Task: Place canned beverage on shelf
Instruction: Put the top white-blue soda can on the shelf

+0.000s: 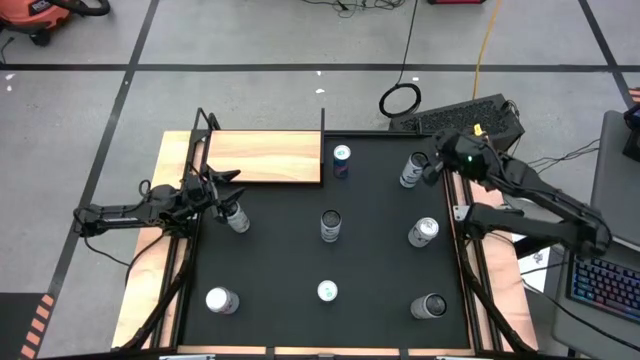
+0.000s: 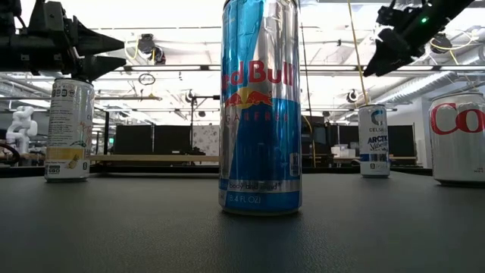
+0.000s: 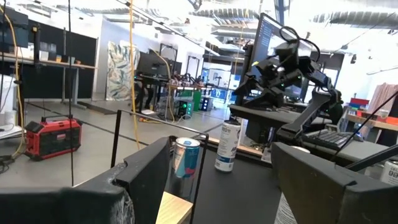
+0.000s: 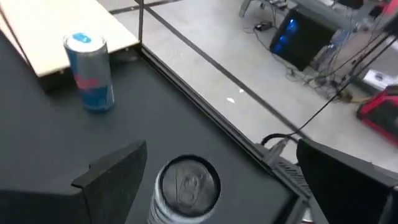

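Shelf (image 1: 264,157): light-wood board at the far-left corner of the black mat (image 1: 380,250), thin black uprights at its corners; nothing stands on it.
Left gripper (image 1: 228,190): just in front of the shelf's near edge, raised above the mat; fingers spread wide, nothing between them.
White can by left gripper (image 1: 236,216): upright on the mat, directly beside and below the left gripper; no contact can be confirmed. In the low view it shows yellow-green markings (image 2: 69,130).
Right gripper (image 1: 432,163): at the mat's far-right area, raised; fingers fully apart, holding nothing.
Celsius can (image 1: 413,171): upright, directly under the right gripper; the right wrist view shows its dark top (image 4: 189,183) between the open fingers, below them.
Blue Red Bull can (image 1: 341,160): upright just beside the shelf's right end, by the corner upright; it occupies the mat next to that edge.
Centre can (image 1: 330,225): upright, mid-mat, between the two arms.
Right-side can (image 1: 424,231): upright, nearer than the Celsius can.
Front row: three cans upright along the near edge, left (image 1: 221,300), middle (image 1: 327,291) and right (image 1: 429,306); the middle one is the tall Red Bull can filling the low view (image 2: 260,106).
Coca-Cola can (image 2: 458,138): red lettering on silver, at the low view's right edge.
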